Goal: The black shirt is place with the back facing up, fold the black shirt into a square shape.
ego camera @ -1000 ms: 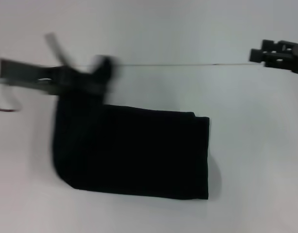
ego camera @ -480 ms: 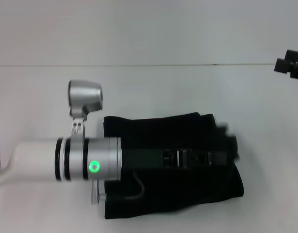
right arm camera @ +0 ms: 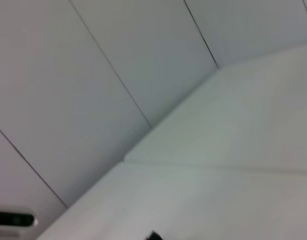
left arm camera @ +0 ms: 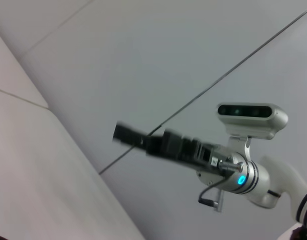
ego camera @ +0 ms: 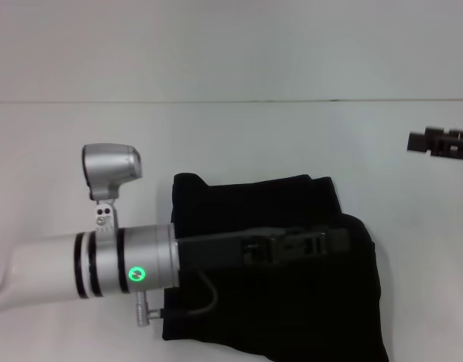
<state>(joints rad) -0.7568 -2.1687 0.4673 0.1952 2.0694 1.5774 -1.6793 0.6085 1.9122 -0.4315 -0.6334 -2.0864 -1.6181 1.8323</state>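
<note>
The black shirt [ego camera: 246, 211] lies bunched on the white table in the head view, with its right side bulging outward. My left arm reaches across it from the left. The left gripper [ego camera: 338, 240] is over the shirt's right part, black against black fabric, so its hold on the cloth cannot be made out. My right gripper [ego camera: 436, 142] hovers above the table at the far right, apart from the shirt. It also shows blurred in the left wrist view as the right gripper [left arm camera: 124, 134]. The right wrist view shows wall, table and part of my left arm's wrist camera.
The white table [ego camera: 239, 136] stretches behind and to both sides of the shirt, meeting a pale wall [ego camera: 231, 45] at the back. The left arm's silver wrist camera [ego camera: 111, 167] stands to the left of the shirt.
My left arm swept from the far left across the shirt to its right side, and the cloth shifted and bulged rightward with it. The right gripper dropped lower and came slightly inward.
</note>
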